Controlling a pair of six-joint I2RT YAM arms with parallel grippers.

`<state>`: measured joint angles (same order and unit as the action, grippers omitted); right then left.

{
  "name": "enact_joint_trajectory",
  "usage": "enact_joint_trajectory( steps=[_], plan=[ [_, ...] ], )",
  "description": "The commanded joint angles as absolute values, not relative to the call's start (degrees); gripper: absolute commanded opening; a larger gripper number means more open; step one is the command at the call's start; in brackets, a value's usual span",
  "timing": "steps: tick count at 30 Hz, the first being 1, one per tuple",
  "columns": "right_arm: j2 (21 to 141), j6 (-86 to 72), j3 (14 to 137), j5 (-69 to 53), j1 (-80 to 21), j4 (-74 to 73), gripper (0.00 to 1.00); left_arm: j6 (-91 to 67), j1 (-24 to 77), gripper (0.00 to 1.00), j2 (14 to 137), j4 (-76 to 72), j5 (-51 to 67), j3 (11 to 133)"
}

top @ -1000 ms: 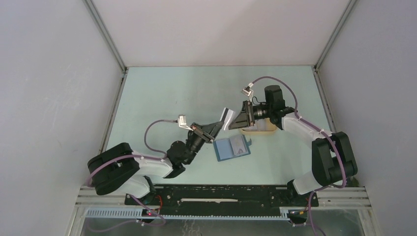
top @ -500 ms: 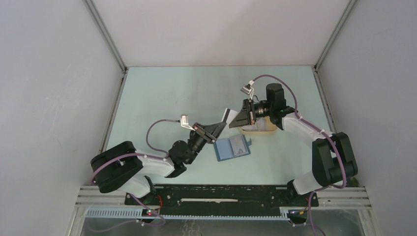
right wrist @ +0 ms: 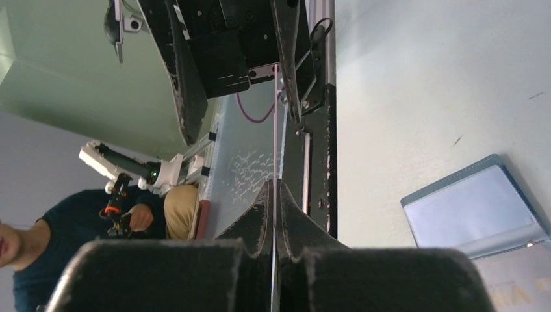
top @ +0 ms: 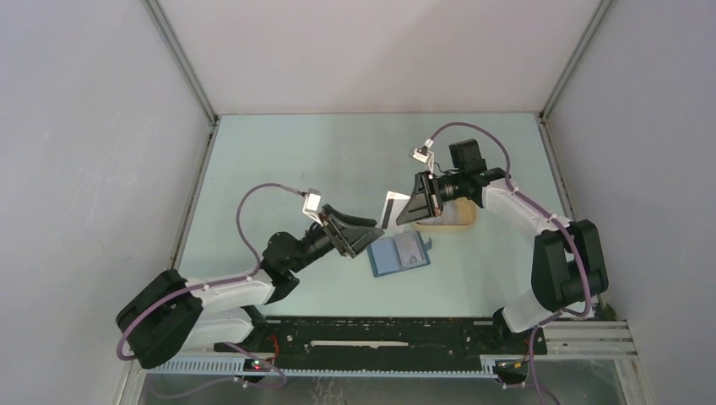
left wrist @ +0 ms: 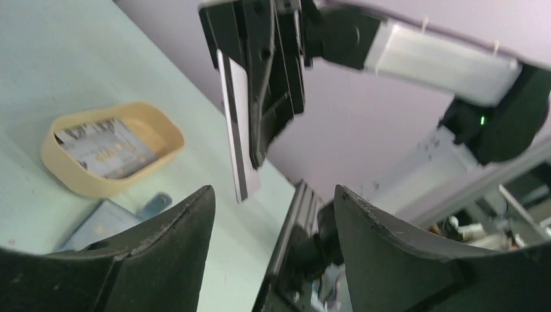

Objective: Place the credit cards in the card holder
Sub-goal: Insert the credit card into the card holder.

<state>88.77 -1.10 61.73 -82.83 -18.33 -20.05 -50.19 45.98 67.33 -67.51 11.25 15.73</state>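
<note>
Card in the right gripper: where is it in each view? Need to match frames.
Top external: card at centre, just beyond the wallet.
Left wrist: card upper centre, held upright, seen nearly edge-on; wallet lower left.
Right wrist: card edge-on, a thin vertical line at centre; wallet at right.
Shared landmark: the wallet, lying open on the table.

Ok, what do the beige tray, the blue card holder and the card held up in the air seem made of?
Tray: likely moulded plastic, smooth matte beige with a rounded rim. Card holder: possibly faux leather or fabric, matte teal; cannot tell which. Card: probably thin rigid plastic, flat though gripped at one end.
</note>
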Motion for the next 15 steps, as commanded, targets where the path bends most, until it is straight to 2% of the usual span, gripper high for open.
enact_joint_trajectory(
  steps=[1,9,15],
  plan=[
    [89.68,7.27,64.07,-86.91,-18.79,-27.68,0.0,-41.51,45.74,0.72,63.97,-53.9,22.89,17.52],
    [90.1,7.81,64.07,-87.57,-18.83,-27.86,0.0,-39.64,45.79,0.72,65.83,-52.23,20.58,20.09],
    [91.51,8.59,64.07,-87.68,-18.72,-28.28,0.0,-44.22,45.75,0.63,68.55,-62.17,21.12,19.77]
  ],
)
